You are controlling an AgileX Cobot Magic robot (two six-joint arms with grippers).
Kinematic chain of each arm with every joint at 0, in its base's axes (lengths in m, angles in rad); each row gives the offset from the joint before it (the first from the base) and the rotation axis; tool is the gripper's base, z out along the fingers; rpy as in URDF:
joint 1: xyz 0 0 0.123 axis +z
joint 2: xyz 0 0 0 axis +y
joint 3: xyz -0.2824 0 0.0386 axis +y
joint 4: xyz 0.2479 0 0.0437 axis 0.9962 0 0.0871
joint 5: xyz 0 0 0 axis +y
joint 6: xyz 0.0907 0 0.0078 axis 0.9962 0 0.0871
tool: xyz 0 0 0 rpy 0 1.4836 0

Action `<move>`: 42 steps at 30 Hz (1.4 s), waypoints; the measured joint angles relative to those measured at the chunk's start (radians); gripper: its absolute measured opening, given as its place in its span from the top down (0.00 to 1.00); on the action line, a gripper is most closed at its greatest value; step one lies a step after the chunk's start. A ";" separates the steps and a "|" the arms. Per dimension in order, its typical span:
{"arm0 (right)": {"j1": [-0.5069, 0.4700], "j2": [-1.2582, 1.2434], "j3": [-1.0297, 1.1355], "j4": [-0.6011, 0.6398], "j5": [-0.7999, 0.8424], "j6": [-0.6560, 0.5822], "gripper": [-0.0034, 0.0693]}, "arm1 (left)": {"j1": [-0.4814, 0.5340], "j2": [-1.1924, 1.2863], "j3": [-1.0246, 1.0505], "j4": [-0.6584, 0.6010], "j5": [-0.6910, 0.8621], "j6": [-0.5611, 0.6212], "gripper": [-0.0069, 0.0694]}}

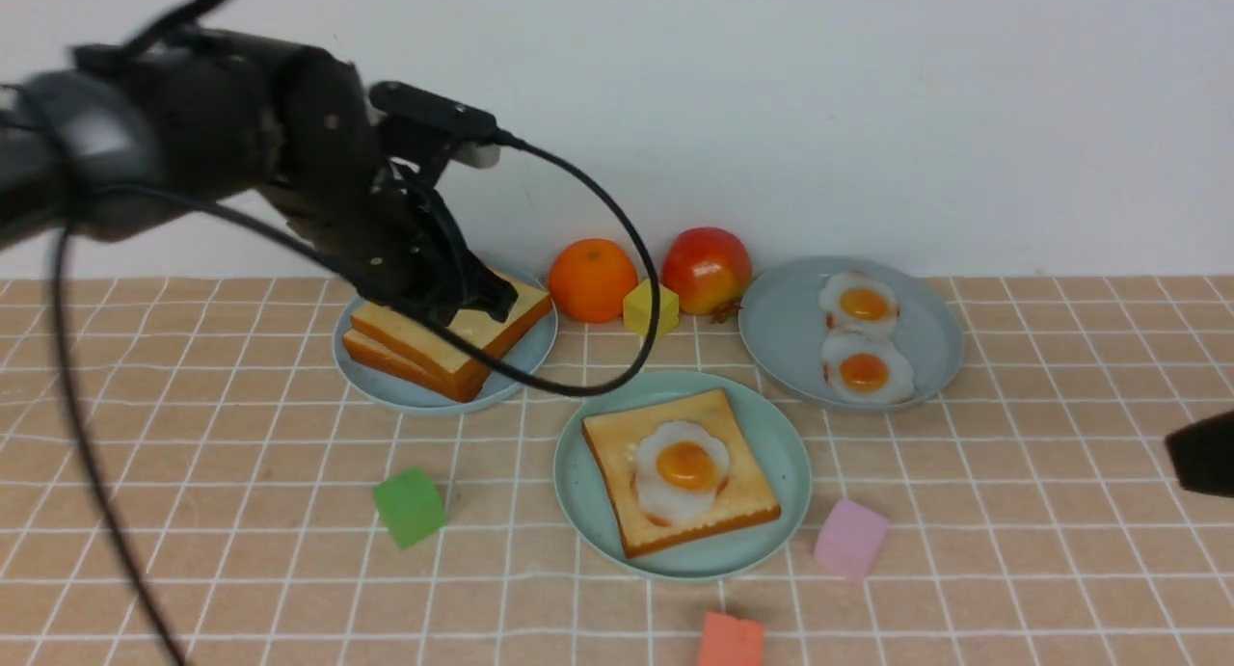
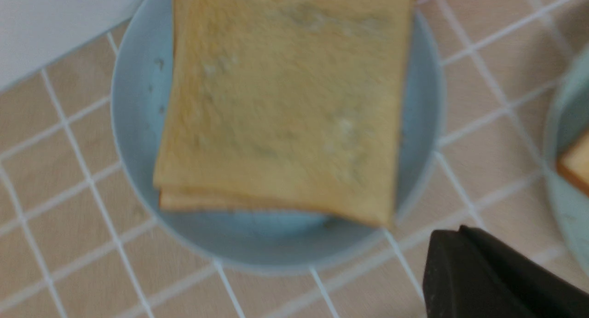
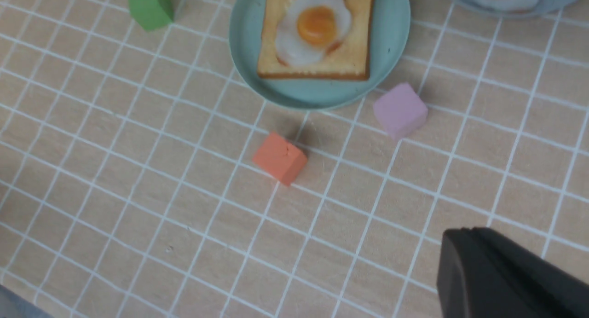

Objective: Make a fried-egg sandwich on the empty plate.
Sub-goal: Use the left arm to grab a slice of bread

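Observation:
The mint-green plate (image 1: 783, 454) sits at centre front with one toast slice (image 1: 737, 497) and a fried egg (image 1: 680, 468) on top; they also show in the right wrist view, plate (image 3: 391, 37) and egg (image 3: 313, 28). Two stacked toast slices (image 1: 434, 348) lie on a pale blue-grey plate (image 1: 378, 382) at back left. My left gripper (image 1: 496, 302) hovers over the stack's far right corner, shut and empty. In the left wrist view its tip (image 2: 448, 237) is beside the stack (image 2: 285, 101). My right gripper (image 1: 1200, 459) is shut and empty at the far right, well above the table (image 3: 460, 239).
A second pale plate (image 1: 930, 343) with two loose eggs (image 1: 861, 305) stands at back right. An orange (image 1: 592, 279), a yellow cube (image 1: 651, 309) and an apple (image 1: 707, 269) line the back. A green cube (image 1: 410, 505), a pink cube (image 1: 850, 539) and an orange-red cube (image 1: 731, 640) lie in front. The left arm's cable (image 1: 598, 388) hangs low.

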State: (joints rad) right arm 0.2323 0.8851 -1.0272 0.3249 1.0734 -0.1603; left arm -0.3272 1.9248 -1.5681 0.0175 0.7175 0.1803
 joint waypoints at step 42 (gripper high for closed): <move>0.000 -0.066 0.003 0.027 0.039 0.003 0.93 | -0.004 0.177 -0.116 0.108 -0.048 0.054 0.81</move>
State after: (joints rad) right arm 0.2323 0.8186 -1.0245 0.3521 1.1123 -0.1573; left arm -0.3311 2.1015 -1.6844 0.1256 0.6694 0.2347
